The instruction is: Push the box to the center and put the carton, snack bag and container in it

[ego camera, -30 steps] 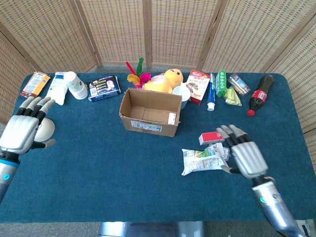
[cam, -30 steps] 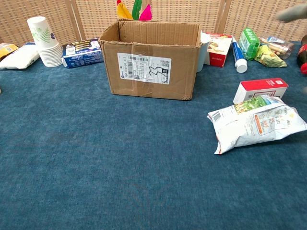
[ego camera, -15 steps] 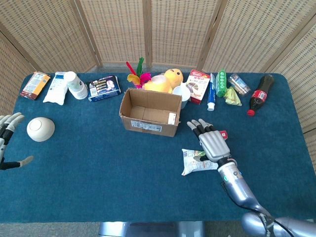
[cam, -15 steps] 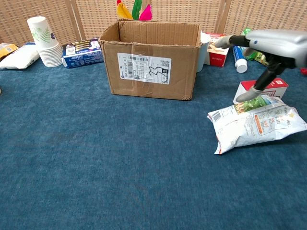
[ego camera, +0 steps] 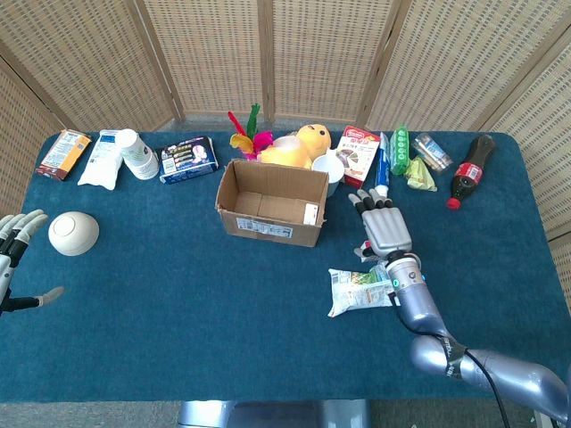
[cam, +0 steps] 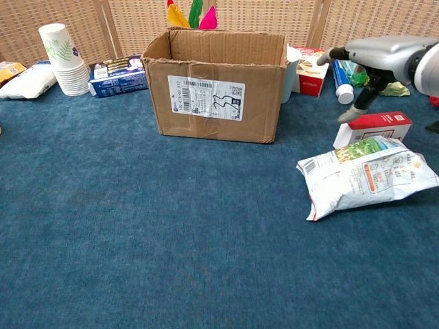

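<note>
An open cardboard box [ego camera: 268, 230] stands at the table's back middle, its labelled front wall [cam: 216, 103] facing the chest view. My right hand [ego camera: 382, 227] hovers to the right of the box with fingers spread, holding nothing. In the chest view this right hand [cam: 384, 58] hangs just above the red and white carton [cam: 374, 128]. The snack bag [ego camera: 359, 290] lies flat in front of the carton, also in the chest view [cam: 367, 175]. A white round container [ego camera: 73, 233] sits at the far left. My left hand [ego camera: 11, 254] is open at the left edge, apart from the container.
Along the back edge are stacked paper cups [ego camera: 138, 154], a blue packet [ego camera: 188, 159], a yellow plush toy [ego camera: 303, 144], a red and white box [ego camera: 357, 153] and a cola bottle [ego camera: 468, 169]. The blue cloth [ego camera: 196, 303] in front of the box is bare.
My left hand drew back from the container to the table's left edge. My right hand swung in from the right of the snack bag to above the carton, then further toward the back.
</note>
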Robot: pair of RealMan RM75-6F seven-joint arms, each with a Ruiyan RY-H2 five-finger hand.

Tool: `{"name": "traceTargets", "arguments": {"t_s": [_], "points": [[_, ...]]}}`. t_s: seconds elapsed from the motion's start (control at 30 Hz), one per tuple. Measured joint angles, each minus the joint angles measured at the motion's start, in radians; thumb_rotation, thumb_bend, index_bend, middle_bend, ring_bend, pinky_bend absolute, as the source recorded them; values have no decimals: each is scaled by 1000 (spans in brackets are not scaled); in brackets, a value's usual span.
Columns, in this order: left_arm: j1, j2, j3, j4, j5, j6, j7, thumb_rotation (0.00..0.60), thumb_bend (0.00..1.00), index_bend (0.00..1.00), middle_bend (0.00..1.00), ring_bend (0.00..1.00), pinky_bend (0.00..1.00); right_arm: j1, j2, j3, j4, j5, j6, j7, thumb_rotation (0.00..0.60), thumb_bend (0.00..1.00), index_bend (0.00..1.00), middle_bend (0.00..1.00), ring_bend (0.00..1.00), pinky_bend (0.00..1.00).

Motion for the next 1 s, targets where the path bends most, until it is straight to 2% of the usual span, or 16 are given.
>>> {"name": "traceTargets", "arguments": {"t_s": [0.17, 0.43, 0.6, 0.77, 1.0], "points": [[0, -1, 1, 3, 5, -9, -1, 600, 159, 0, 0, 0, 51, -4, 14, -42, 35, -25, -15, 18, 600, 183, 87, 25, 47, 214], [5, -1, -6, 6, -1, -11, -7, 600, 158, 0, 0, 0, 51, -15, 54, -90, 11, -123, -8, 55, 600, 196, 83, 18, 47, 227], [11, 1, -7, 11, 3, -6, -14, 600, 159, 0, 0, 0, 51, -16, 73, -104, 11, -105, -15, 60, 600, 194, 79, 16, 47, 227], [13, 2, -11, 13, -1, -6, -26, 600, 159, 0, 0, 0, 51, -21, 95, -126, 4, -134, -7, 61, 600, 191, 86, 16, 49, 228], [19, 2, -9, 12, 14, -1, -22, 600, 158, 0, 0, 0, 51, -11, 67, -146, 100, -104, -31, 44, 600, 241, 108, 38, 65, 230]]}}
